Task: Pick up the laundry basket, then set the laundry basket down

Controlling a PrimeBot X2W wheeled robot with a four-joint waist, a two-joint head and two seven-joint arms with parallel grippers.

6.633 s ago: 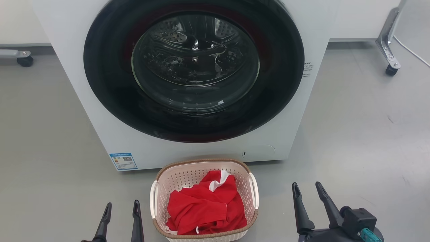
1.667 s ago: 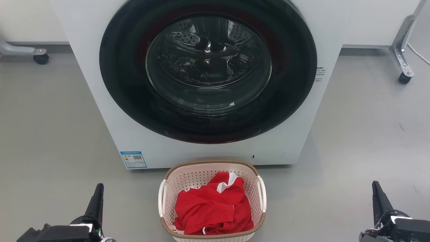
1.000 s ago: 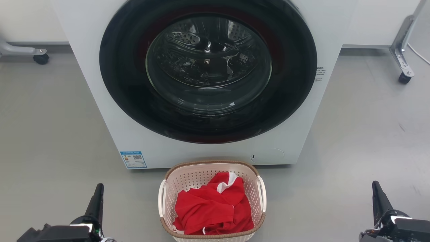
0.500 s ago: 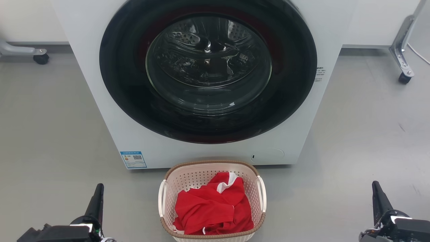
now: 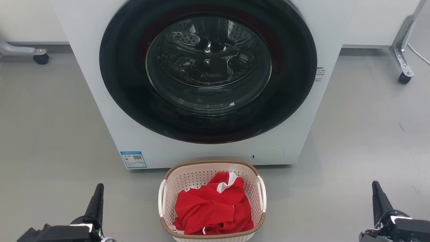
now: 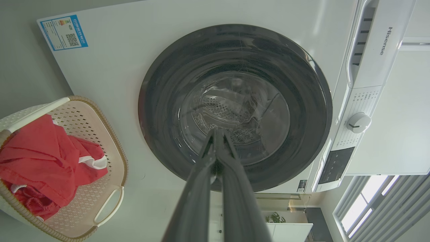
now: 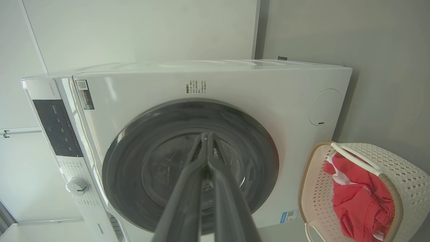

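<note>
Resting on the floor (image 5: pixel 352 134) just before the washer (image 5: pixel 100 87), the laundry basket (image 5: pixel 191 177) holds a red garment (image 5: pixel 208 208), as it did a second ago. Earlier my fingers stood spread close beside it. Now my left gripper (image 5: pixel 98 188) and right gripper (image 5: pixel 376 187) sit well apart from it, fingers pressed together on nothing. The basket's near wall, below the rim, is cut off at the head view's bottom edge.
</note>
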